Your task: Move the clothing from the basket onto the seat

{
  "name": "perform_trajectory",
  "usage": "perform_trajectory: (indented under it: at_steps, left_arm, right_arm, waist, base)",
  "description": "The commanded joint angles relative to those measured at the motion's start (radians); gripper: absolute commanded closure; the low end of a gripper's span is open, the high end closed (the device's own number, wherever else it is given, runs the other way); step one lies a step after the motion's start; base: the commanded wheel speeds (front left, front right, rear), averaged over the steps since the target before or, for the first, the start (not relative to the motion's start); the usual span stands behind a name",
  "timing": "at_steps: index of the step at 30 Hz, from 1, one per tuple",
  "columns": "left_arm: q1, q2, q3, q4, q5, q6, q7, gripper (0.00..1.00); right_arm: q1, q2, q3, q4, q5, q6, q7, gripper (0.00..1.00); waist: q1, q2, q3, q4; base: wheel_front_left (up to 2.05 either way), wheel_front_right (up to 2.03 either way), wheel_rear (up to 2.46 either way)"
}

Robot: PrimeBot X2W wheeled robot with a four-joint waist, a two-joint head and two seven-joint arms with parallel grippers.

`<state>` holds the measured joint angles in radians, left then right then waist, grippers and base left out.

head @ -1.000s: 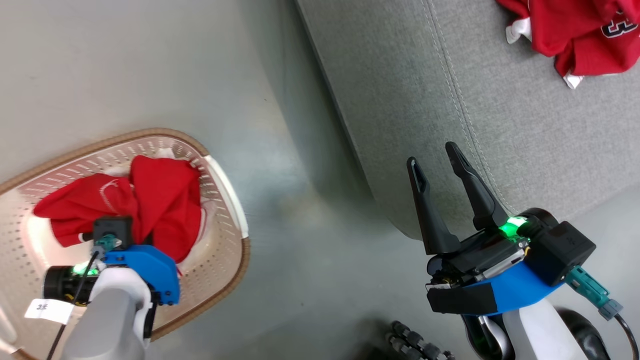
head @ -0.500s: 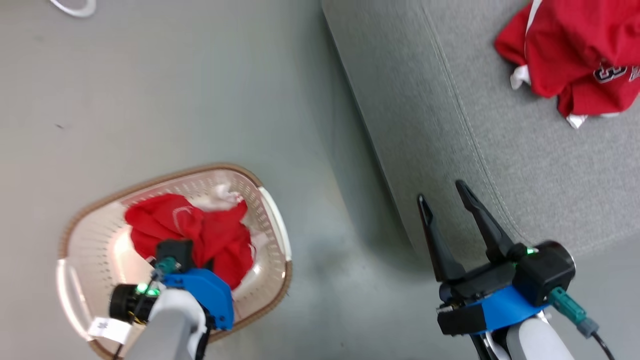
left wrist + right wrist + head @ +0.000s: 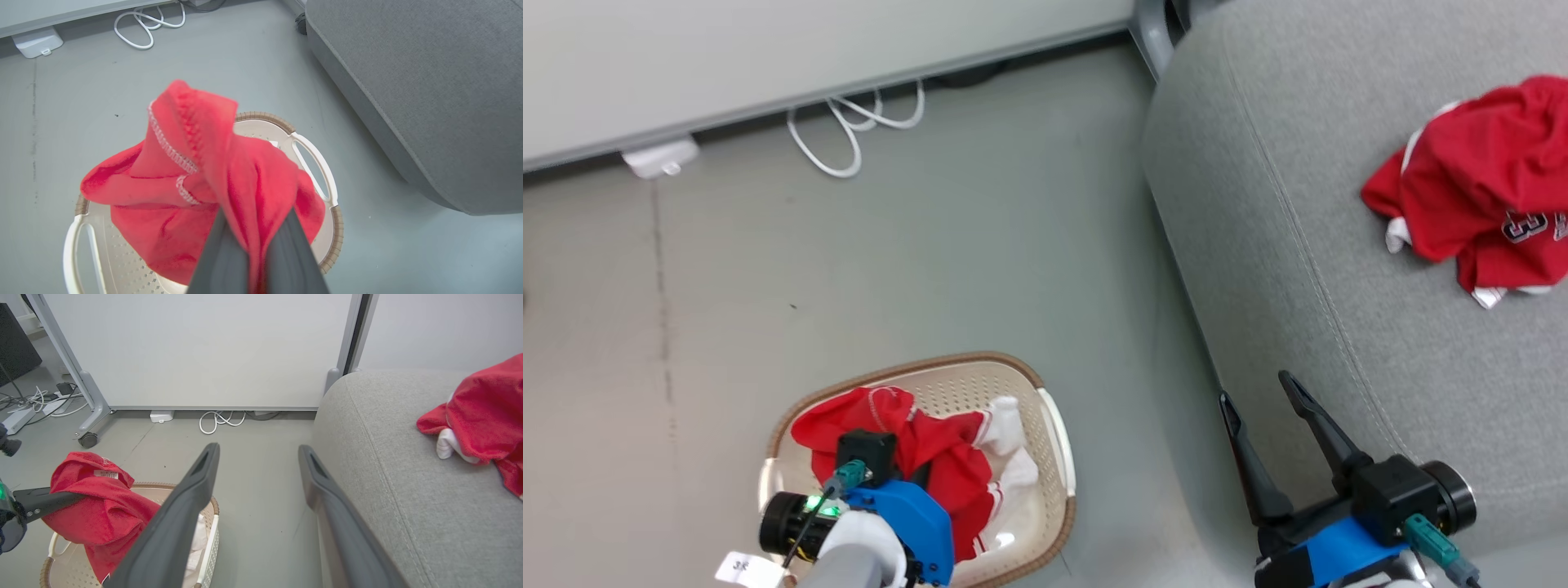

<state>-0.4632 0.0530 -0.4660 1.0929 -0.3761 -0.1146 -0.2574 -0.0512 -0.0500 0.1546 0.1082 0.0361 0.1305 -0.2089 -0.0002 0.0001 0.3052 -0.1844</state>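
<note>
Light is bright, even and diffuse, falling from above, with no hard shadows. A soft dim band lies on the floor [image 3: 1013, 245] along the seat's [image 3: 1298, 204] edge, just left of the right gripper [image 3: 1255, 389]. In the left wrist view the red garment [image 3: 175, 196] clamped in the left gripper [image 3: 256, 212] sits close to the lens, blurred and washed towards pink, and the fingers [image 3: 220, 261] are soft. The right wrist view makes the frame posts [image 3: 65, 363] beyond its open fingers [image 3: 179, 514] lean.

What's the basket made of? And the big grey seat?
The basket looks like hard, smooth cream plastic: rows of little punched holes, a shiny handle, and a brown rim moulded to look woven. The seat looks like soft grey woven cloth, probably over padding: matte, speckled, with a stitched seam.
</note>
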Motion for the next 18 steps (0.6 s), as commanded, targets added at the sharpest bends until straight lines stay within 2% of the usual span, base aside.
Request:
perform_trajectory:
  at_steps: [1, 7, 18]
  left_arm:
    - [0.018, -0.003, -0.024, -0.024, -0.023, -0.008, -0.006, 1.00]
    - [0.041, -0.003, -0.131, -0.133, -0.122, -0.009, -0.005, 1.00]
    - [0.019, -0.003, -0.297, -0.284, -0.231, 0.022, -0.006, 1.00]
  right_arm:
    - [0.022, -0.001, -0.008, -0.003, -0.008, 0.001, 0.009, 0.00]
    - [0.067, 0.000, -0.026, -0.020, -0.019, 0.001, 0.039, 0.00]
    - [0.129, -0.001, -0.023, -0.037, -0.008, 0.001, 0.070, 0.00]
  waist:
    - [0.0002, -0.0001, -0.080, 0.068]
    - [0.0002, -0.0001, -0.147, 0.120]
    - [0.0002, -0.0001, -0.245, 0.172]
  base:
    - [0.00, 0.00, 0.00]
    - [0.00, 0.00, 0.00]
    - [0.00, 0.00, 0.00]
